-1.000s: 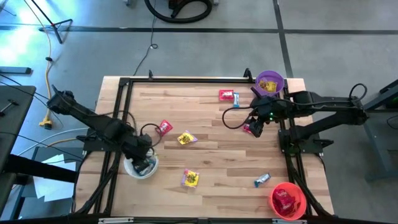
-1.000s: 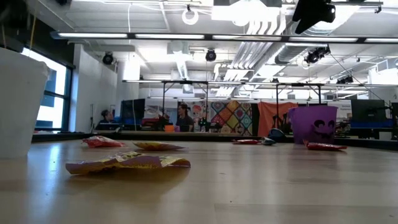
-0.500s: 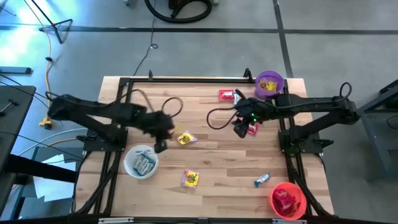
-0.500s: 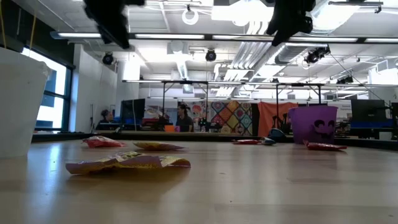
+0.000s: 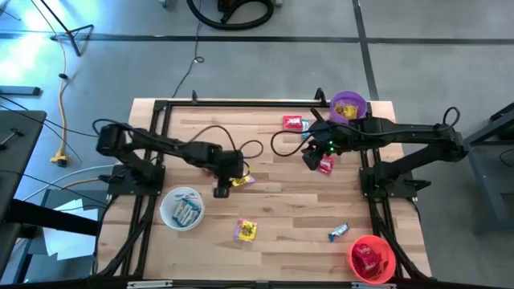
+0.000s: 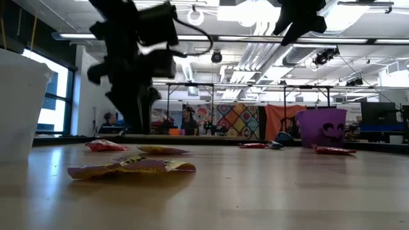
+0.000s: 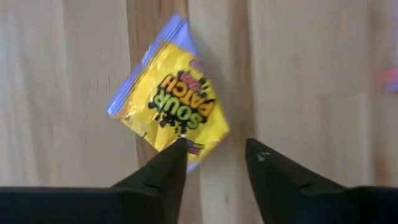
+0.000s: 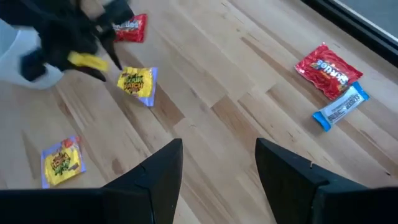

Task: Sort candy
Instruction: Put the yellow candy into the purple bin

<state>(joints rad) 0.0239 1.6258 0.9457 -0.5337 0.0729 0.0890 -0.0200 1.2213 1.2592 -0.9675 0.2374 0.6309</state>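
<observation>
The candy lies scattered on the wooden table. My left gripper (image 7: 214,151) hangs open just over a yellow packet (image 7: 171,115), its fingertips at the packet's near edge; in the high view it (image 5: 225,183) is mid-table beside that packet (image 5: 242,178). My right gripper (image 8: 217,158) is open and held high (image 5: 312,159) next to a red packet (image 5: 325,166). Other sweets lie flat: a red and a blue one (image 5: 295,123) at the far side, a yellow one (image 5: 246,231), and a blue one (image 5: 338,233).
A white bowl (image 5: 181,209) holding blue sweets stands near the left edge. A purple bowl (image 5: 348,107) is at the far right corner and a red bowl (image 5: 371,258) at the near right corner. A black frame (image 5: 241,103) rims the table. A red packet (image 8: 129,27) lies behind my left arm.
My left gripper has swung from over the white bowl toward the table's middle and come down over the yellow packet, rolling its wrist on the way. My right gripper has drifted a little toward the table's left, staying high and open.
</observation>
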